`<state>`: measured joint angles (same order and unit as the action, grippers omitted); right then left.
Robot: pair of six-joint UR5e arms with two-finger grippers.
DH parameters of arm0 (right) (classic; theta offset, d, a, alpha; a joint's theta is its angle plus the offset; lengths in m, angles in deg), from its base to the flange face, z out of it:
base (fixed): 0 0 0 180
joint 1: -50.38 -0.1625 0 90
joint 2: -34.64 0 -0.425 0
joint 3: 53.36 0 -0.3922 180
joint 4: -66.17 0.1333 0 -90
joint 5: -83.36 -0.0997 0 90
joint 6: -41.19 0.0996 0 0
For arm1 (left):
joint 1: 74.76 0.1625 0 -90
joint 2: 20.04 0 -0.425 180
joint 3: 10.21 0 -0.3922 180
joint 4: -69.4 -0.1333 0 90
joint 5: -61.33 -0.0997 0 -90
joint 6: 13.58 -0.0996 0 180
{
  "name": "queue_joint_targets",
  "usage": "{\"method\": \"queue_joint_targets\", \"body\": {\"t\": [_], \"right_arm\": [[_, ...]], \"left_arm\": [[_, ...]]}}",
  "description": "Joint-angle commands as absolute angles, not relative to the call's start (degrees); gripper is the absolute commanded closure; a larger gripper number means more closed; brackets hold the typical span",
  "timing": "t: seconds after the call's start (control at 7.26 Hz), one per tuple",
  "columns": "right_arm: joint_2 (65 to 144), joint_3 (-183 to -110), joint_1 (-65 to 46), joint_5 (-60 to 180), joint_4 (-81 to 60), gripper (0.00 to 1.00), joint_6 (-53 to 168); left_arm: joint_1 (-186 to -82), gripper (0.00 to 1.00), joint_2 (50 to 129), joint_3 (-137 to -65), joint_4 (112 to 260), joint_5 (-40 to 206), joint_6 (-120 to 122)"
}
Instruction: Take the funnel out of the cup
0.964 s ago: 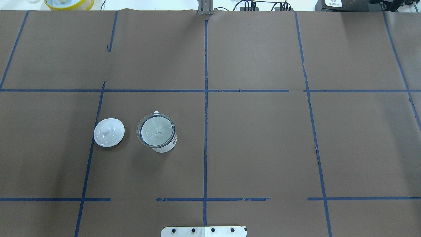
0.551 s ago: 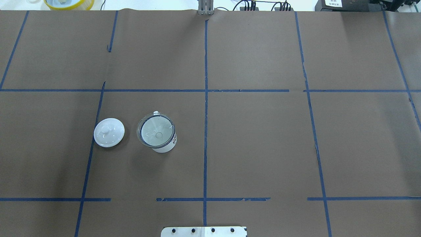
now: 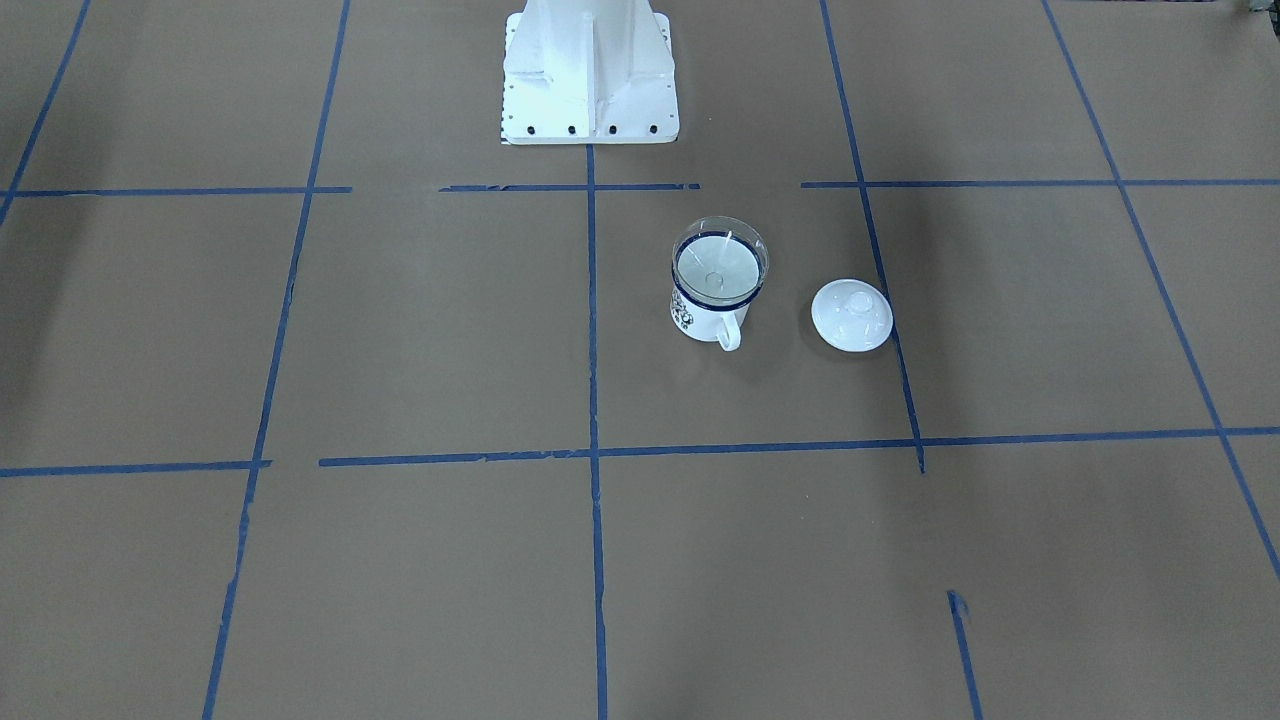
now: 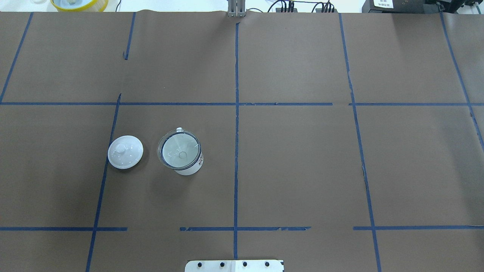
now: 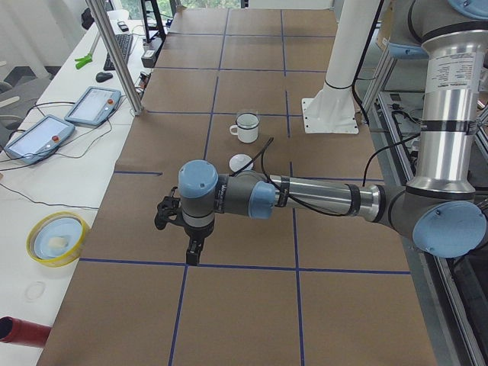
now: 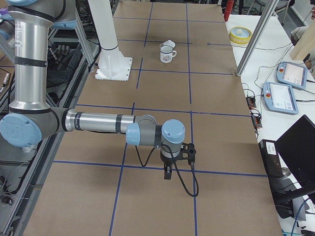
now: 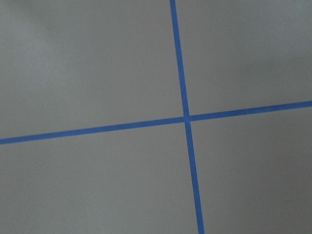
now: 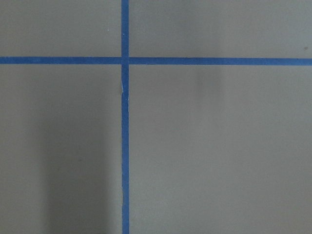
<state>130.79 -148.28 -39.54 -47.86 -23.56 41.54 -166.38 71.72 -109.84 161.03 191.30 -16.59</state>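
At the robot's edge of the table [image 4: 302, 170], mid-length, stands the white base plate [image 4: 234, 265]. The surface is brown paper marked into squares by blue tape [image 7: 184, 118]; both wrist views show only this paper and a tape crossing. The left gripper [image 5: 194, 255] hangs fingers-down over a tape line near the table's left end. The right gripper [image 6: 168, 174] hangs likewise near the right end. Each shows in a side view only, so I cannot tell whether either pair of fingers is spread or pressed together. Neither touches anything, and both are well apart from the task items. Further out, on the left half and about midway between the robot's edge and the far edge, the cup [image 4: 189, 170] stands upright just left of the centre tape line, its handle turned toward the far edge. The funnel [image 4: 177, 151] sits in the cup's mouth, its clear cone resting on the dark rim and its spout pointing down inside. Contents below the funnel cannot be made out. A white knobbed lid [image 4: 125, 152] lies flat just beside the cup toward the left end, apart from it and overlapping a tape line, so between the cup and the left gripper. Beyond the far-left corner, off the paper, sits a yellow-rimmed dish [image 4: 79, 3].
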Motion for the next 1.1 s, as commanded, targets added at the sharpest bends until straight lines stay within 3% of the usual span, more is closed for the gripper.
{"method": "queue_joint_targets", "body": {"t": [0.0, 0.28, 0.55, 0.96], "right_arm": [[130.8, -148.3, -39.5, -47.9, -23.6, 0.0, 41.5], [130.8, -148.3, -39.5, -47.9, -23.6, 0.0, 41.5], [130.8, -148.3, -39.5, -47.9, -23.6, 0.0, 41.5], [130.8, -148.3, -39.5, -47.9, -23.6, 0.0, 41.5]], "left_arm": [[-165.8, 0.0, 76.8, -115.0, 157.0, 190.8, -11.4], [-155.9, 0.0, 80.9, -120.6, 152.8, 190.6, -0.1], [-149.5, 0.0, 90.1, -120.8, 145.6, 190.6, 8.6], [-137.8, 0.0, 97.1, -120.8, 145.4, 190.5, 27.5]]}}
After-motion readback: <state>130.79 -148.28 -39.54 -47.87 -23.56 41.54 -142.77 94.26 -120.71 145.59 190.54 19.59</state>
